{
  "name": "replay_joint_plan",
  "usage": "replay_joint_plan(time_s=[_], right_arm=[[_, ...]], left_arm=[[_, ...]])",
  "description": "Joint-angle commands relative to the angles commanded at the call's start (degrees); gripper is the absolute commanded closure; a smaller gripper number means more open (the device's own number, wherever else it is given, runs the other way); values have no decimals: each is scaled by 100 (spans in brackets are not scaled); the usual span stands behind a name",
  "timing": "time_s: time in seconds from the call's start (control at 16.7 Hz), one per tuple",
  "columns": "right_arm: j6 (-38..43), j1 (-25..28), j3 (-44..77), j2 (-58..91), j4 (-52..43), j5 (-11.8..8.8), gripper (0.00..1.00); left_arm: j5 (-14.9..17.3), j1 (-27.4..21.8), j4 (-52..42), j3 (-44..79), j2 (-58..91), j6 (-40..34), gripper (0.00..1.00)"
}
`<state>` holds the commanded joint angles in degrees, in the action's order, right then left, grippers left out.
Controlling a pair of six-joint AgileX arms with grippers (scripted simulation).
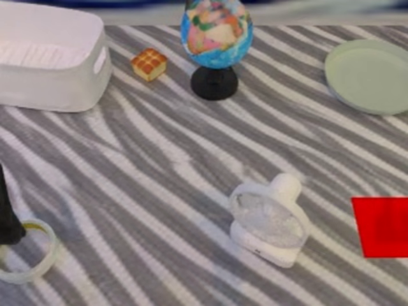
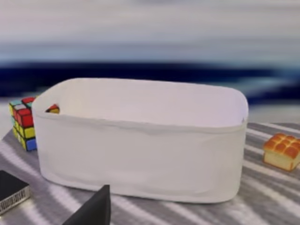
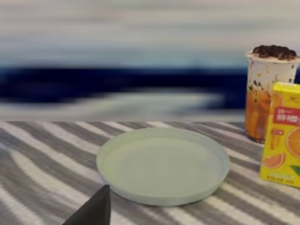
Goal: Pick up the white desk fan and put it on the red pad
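The small white plastic desk fan with round translucent grille is shown lower centre-right of the top view, tilted on its base, ungrasped; the flat bright red square pad lies near it, cut by the right frame edge; striped cloth between them is unobstructed. The left arm is parked at the left edge; the state of neither claw can be told.

Left arm parked at table's left edge; right arm — unseen.
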<state>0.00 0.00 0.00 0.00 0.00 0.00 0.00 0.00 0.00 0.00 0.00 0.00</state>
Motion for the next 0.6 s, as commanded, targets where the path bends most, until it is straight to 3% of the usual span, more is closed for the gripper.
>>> replay_joint_plan(time_s=[0.3,0.6], right_arm=[[-69,203,335,355,-339,-23,0],[-326,1001,2004,2122,-1781,-40,0]], left_arm=[[0,0,0,0,0,0,0],[0,0,0,0,0,0,0]])
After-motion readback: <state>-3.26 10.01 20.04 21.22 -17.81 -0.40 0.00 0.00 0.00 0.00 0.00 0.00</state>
